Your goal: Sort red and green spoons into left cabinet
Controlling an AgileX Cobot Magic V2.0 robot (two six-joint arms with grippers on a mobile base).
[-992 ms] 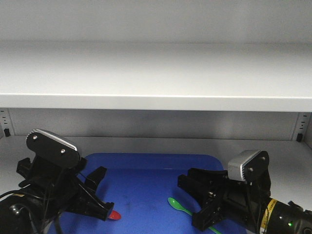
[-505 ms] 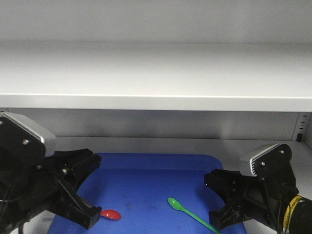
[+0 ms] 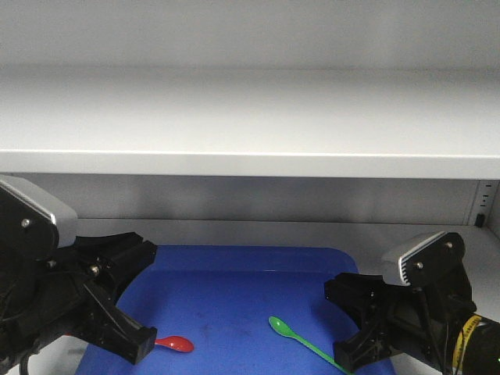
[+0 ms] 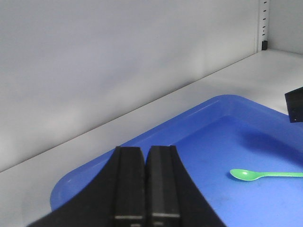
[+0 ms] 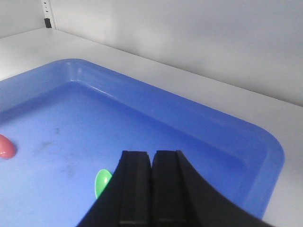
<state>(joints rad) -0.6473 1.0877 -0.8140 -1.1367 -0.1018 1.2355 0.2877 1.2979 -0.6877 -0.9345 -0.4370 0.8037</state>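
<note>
Soft, even, cool-white light throughout; no hard glare. Front view: upper shelf (image 3: 250,117) pale and bright, recess beneath it dimmer, grey shading along far wall. Slight softness overall, mild grain. Blue tray (image 3: 234,297) shows faint sheen along rim (image 5: 156,106) in right wrist view. Diffuse dark shadow on tray floor at right in left wrist view. Near black fingers (image 4: 130,189) blurred, out of focus in both wrist views.

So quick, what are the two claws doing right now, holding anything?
Left gripper: shut, holding nothing.
Right gripper: shut, holding nothing.
The red spoon and green spoon lie on the blue tray.
</note>
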